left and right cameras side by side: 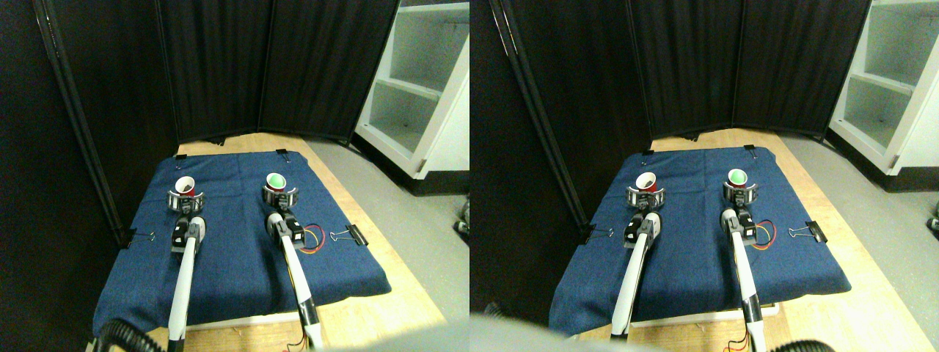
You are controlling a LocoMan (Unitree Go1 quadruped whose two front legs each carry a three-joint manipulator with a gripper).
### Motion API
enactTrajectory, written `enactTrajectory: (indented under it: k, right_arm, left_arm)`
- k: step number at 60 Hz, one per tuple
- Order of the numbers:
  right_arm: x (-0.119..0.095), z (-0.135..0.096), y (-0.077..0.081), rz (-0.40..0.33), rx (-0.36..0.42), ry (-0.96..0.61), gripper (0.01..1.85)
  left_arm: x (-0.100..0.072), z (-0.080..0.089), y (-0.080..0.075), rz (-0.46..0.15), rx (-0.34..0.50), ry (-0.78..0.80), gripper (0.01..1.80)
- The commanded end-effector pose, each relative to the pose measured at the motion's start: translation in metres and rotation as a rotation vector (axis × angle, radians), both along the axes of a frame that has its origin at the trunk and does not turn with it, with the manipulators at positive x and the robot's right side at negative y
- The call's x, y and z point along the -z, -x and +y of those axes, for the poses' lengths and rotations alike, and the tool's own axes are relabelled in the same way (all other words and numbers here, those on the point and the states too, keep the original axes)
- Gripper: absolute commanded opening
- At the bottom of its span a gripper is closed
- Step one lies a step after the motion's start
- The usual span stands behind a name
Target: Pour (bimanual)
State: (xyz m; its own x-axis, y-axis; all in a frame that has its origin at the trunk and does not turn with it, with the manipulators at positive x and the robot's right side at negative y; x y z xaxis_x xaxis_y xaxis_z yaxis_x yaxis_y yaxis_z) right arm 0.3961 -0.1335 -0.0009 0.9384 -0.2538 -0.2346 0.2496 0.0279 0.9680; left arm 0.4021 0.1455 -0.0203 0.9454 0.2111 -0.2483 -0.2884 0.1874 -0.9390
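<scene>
Right now both arms are out over the blue cloth (242,257). The left gripper (186,201) rings a red cup (184,185) with a pale inside; the right gripper (281,195) rings a red cup holding something green (276,181). Both look closed on their cups, though it's small here. Best play: lift level, bring rims close, tip slowly.
</scene>
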Motion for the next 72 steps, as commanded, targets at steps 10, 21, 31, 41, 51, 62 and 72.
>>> enactTrajectory:
  k: [10, 21, 31, 41, 51, 62, 72]
  right_arm:
    - [0.004, -0.002, -0.009, -0.016, 0.0, -0.007, 0.99]
    - [0.004, -0.001, -0.012, -0.007, 0.007, -0.026, 1.0]
    - [0.003, 0.0, -0.015, -0.005, 0.005, -0.027, 1.01]
    - [0.003, -0.001, -0.017, -0.003, 0.007, -0.026, 0.99]
    - [0.003, -0.004, -0.02, -0.005, 0.005, -0.045, 1.0]
    - [0.003, -0.001, -0.023, -0.003, 0.009, -0.042, 0.97]
    - [0.006, -0.001, -0.025, 0.01, 0.014, -0.047, 0.99]
  left_arm:
    - [-0.001, -0.009, -0.006, -0.026, 0.003, 0.007, 1.15]
    - [0.001, -0.008, -0.012, -0.03, -0.004, 0.012, 1.15]
    - [0.0, -0.006, -0.014, -0.036, -0.006, 0.021, 1.18]
    - [0.003, 0.001, -0.014, -0.046, -0.012, 0.009, 1.19]
    - [0.002, 0.01, -0.017, -0.056, -0.02, 0.027, 1.14]
    - [0.003, 0.011, -0.019, -0.05, -0.015, 0.016, 1.17]
    - [0.006, 0.011, -0.023, -0.051, -0.031, 0.003, 1.15]
